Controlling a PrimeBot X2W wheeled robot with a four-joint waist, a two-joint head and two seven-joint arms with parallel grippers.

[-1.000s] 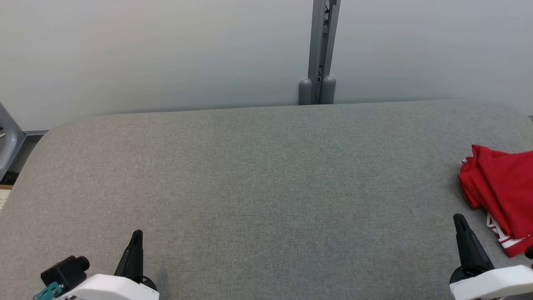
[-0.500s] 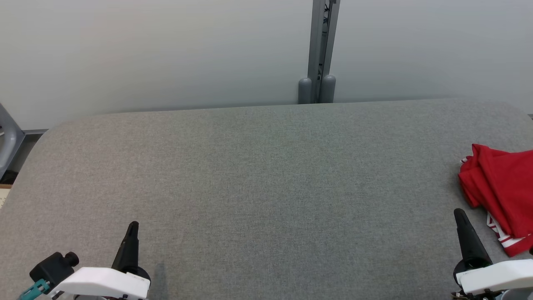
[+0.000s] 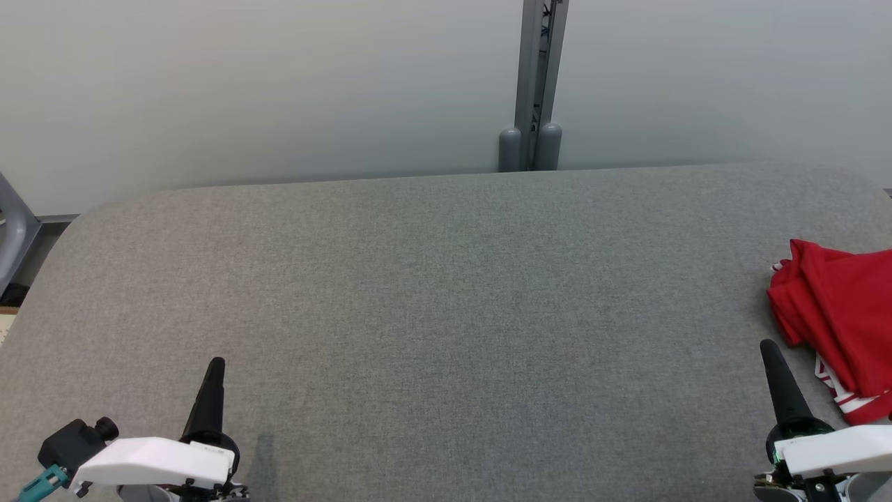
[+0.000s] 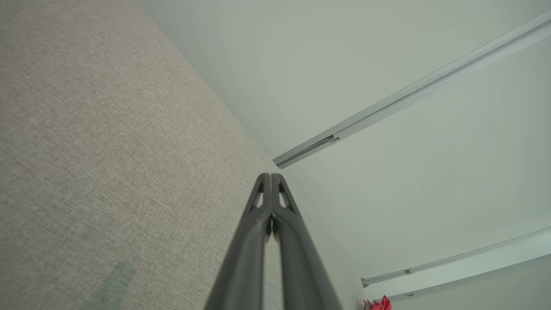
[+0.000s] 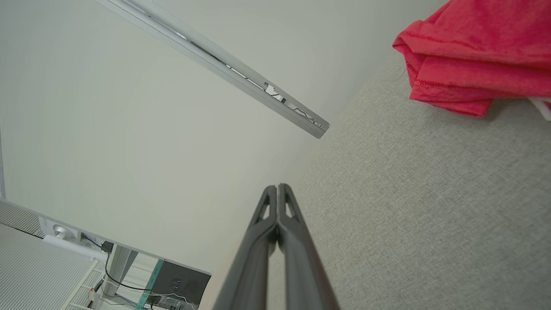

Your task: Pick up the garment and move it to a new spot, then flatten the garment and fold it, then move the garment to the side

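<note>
While the red garment point(image 3: 843, 317) lies at the frame's right edge, left gripper point(image 3: 216, 365) and right gripper point(image 3: 767, 348) have jaws fully closed, empty.

White wrist housings point(image 3: 150, 461), long black tapered fingers point(image 3: 207, 408), black camera block point(image 3: 70, 446) with teal connector point(image 3: 38, 482)

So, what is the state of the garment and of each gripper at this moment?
Garment: folded in loose layers, lying at the right side of the table, not held.
Left gripper: shut, empty.
Right gripper: shut, empty, beside the garment, apart from it.
</note>
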